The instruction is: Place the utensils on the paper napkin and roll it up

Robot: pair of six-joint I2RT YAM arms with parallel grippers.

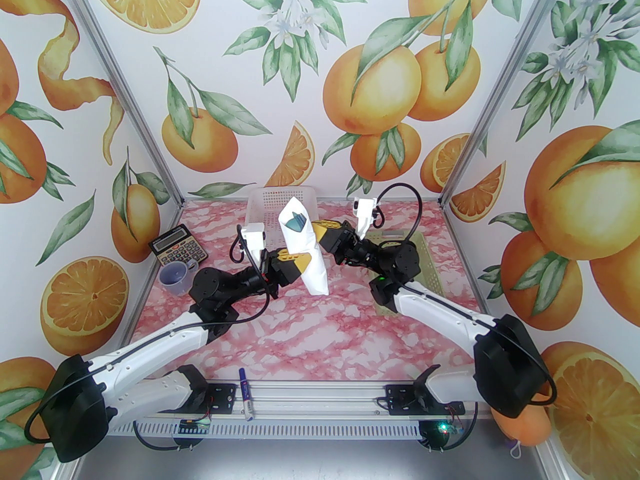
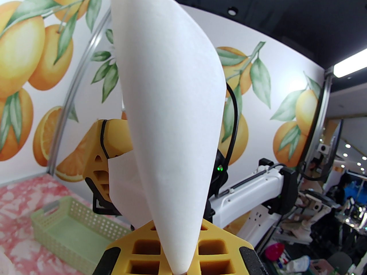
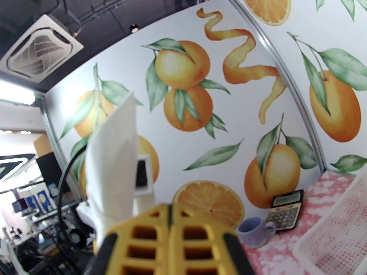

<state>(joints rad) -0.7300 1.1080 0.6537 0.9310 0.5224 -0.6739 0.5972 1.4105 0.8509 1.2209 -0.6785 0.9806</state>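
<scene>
While your left tool (image 1: 302,262) pinches the rolled paper napkin (image 1: 311,260) aloft at frame centre, utensils (image 1: 293,223) peeking from its upper end, your right tool (image 1: 317,228), jaws shut, leans against it, likely to steady the roll.

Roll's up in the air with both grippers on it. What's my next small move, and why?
Probably lower both arms together until the paper napkin rests on the table. It already looks rolled, the utensils peeking from its top, held tilted above the table: left gripper shut on its lower part, right gripper shut at its upper side. Releasing in the air might unroll it.
</scene>
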